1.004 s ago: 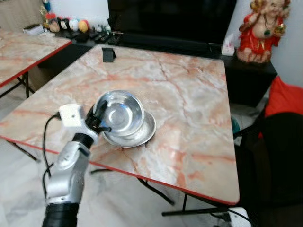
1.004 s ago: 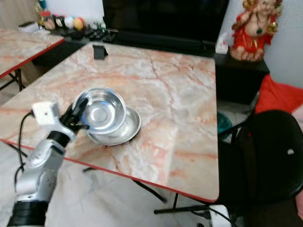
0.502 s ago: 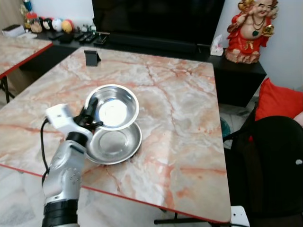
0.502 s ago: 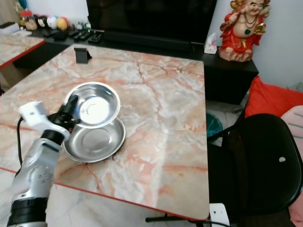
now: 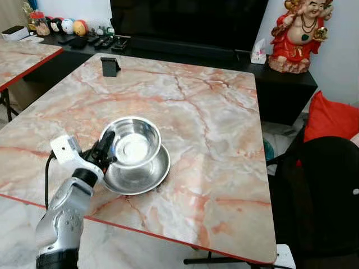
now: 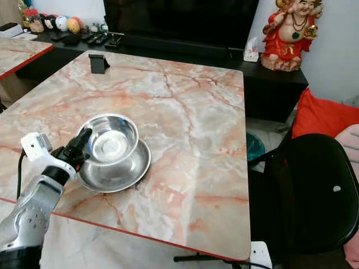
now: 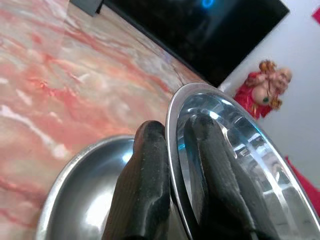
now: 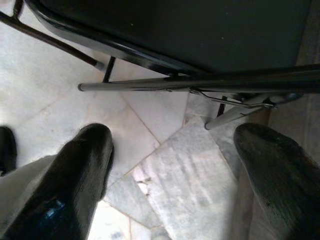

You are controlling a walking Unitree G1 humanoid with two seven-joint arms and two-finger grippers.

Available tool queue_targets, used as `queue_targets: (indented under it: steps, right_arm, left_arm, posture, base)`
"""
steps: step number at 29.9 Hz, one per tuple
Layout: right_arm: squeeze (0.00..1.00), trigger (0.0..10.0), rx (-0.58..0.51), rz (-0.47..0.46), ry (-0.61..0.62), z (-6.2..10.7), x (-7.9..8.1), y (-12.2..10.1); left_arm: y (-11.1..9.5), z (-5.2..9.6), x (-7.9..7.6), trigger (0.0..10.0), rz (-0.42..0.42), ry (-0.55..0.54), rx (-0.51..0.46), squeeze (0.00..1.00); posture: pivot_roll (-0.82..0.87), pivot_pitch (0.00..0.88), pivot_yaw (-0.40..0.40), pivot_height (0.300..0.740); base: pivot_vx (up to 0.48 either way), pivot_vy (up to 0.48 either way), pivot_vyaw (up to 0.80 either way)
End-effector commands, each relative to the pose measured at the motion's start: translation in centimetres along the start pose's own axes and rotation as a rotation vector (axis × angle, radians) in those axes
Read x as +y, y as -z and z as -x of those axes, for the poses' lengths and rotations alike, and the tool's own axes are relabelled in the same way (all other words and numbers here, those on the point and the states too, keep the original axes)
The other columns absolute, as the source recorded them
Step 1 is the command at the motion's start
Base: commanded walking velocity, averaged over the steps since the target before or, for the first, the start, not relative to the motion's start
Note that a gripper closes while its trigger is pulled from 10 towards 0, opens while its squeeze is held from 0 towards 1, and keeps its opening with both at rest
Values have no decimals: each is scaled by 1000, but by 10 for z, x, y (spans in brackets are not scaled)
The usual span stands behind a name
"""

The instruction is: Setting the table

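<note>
Pink-veined marble covers the worktop [image 5: 224, 168], which is edged in red and stands on a pale tiled floor [image 8: 165, 165] in front of a long black cabinet [image 5: 185, 53] with a dark screen [image 5: 185, 22] above it. Near the middle of the worktop's front edge sits a shallow steel plate [image 5: 147, 178], and a smaller steel bowl [image 5: 133, 148] is held tilted in the air over its rear part, its open side facing up and its near rim lifted. Both containers are empty and shiny, with a bright reflection in the bowl's bottom. The left end effector [image 5: 104, 150] reaches in from the front left edge on a silver arm [image 5: 61, 210] and pinches the bowl's left rim: in the left wrist view one black finger [image 7: 145, 185] lies outside the bowl wall and the other inside it, with the plate just beneath. A small black stand [image 5: 110, 66] sits at the far left corner of the worktop, well apart from the dishes. On the cabinet stand a red and gold figurine [image 5: 294, 33], a tissue box [image 5: 258, 54], and at the left end a row of small items too small to make out. A black chair [image 5: 320, 196] stands at the right side with a red cushion [image 5: 331, 115] behind it. The right end effector [image 8: 170, 185] hangs low beside the chair legs, its fingers spread wide over the floor tiles.
</note>
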State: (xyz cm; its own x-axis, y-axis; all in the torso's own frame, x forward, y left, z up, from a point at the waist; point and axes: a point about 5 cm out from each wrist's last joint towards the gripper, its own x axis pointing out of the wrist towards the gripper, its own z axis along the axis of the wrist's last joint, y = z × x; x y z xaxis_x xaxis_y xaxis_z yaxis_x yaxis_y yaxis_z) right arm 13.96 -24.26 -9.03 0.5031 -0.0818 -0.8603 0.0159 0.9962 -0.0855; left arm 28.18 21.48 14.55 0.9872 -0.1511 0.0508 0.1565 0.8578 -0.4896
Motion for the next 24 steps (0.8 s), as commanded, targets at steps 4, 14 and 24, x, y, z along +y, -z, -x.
queue_targets:
  steps: [4, 14, 24]
  right_arm:
    - [0, 10000, 4, 15, -2, 0, -2, -1]
    - [0, 10000, 4, 19, -3, 0, -2, -1]
    - [0, 10000, 4, 19, -3, 0, -2, -1]
  left_arm:
    - [-9, 8, -3, 10000, -53, 33, 10, 0]
    - [-4, 9, -3, 10000, -73, 11, 49, 0]
    - [-4, 9, -3, 10000, -74, 8, 51, 0]
  posture:
    - [82, 0, -57, 740]
    - [81, 0, -58, 740]
    - [81, 0, -58, 740]
  base:
    - [0, 0, 0]
    - [0, 0, 0]
    - [0, 0, 0]
